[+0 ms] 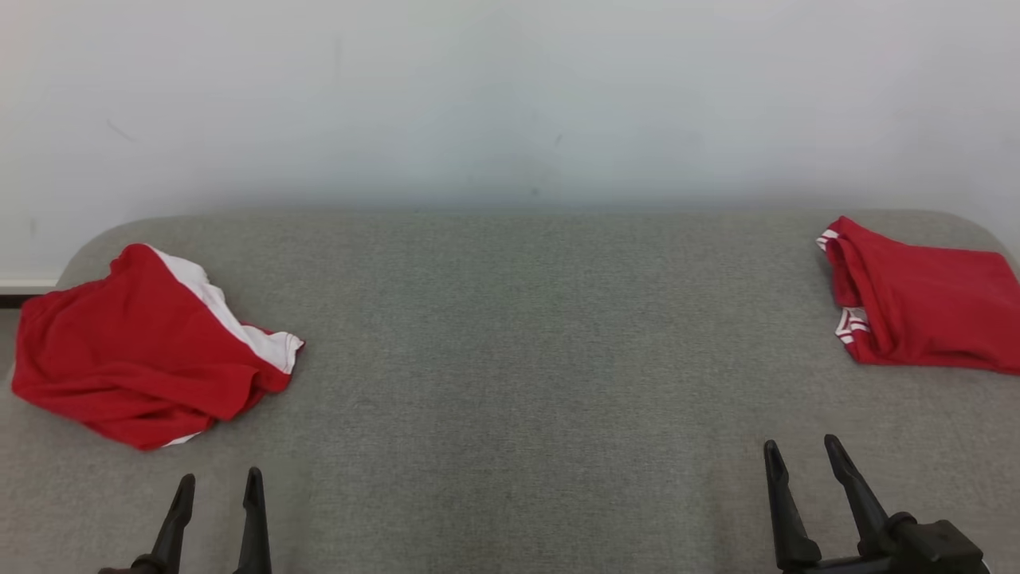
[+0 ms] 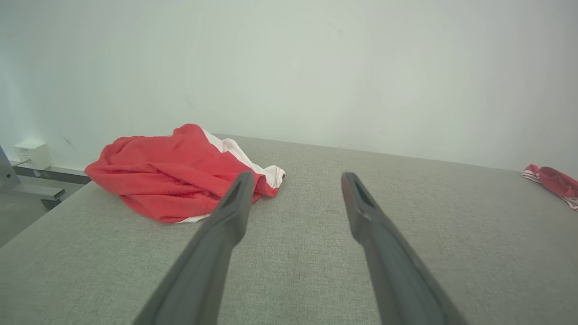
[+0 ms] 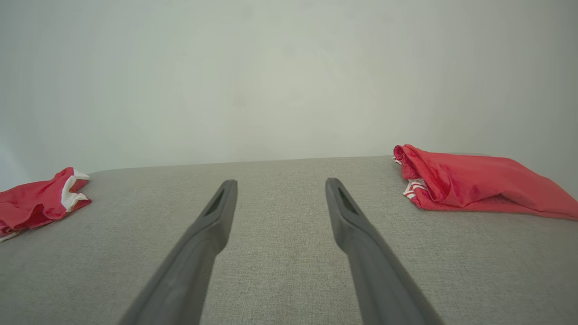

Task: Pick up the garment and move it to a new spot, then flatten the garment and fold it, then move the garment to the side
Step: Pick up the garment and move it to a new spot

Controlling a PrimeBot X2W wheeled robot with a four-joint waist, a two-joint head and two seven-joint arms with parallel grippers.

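A crumpled red garment with a white panel [image 1: 143,343] lies in a heap at the left of the grey fabric surface [image 1: 518,335]; the same heap appears in the left wrist view [image 2: 176,174] and at the far left of the right wrist view [image 3: 38,201]. My left gripper [image 1: 219,482] stands open near the front edge, a little in front of this heap, nothing between its fingers [image 2: 235,203]. My right gripper [image 1: 801,446] is open and empty at the lower right. Its fingers [image 3: 343,212] point over bare fabric.
A second red garment with white-striped trim [image 1: 924,295] lies folded at the right edge, also in the right wrist view [image 3: 469,183] and the left wrist view [image 2: 553,180]. A pale wall [image 1: 510,96] runs behind the surface. Off the left end sits a small white box [image 2: 30,152].
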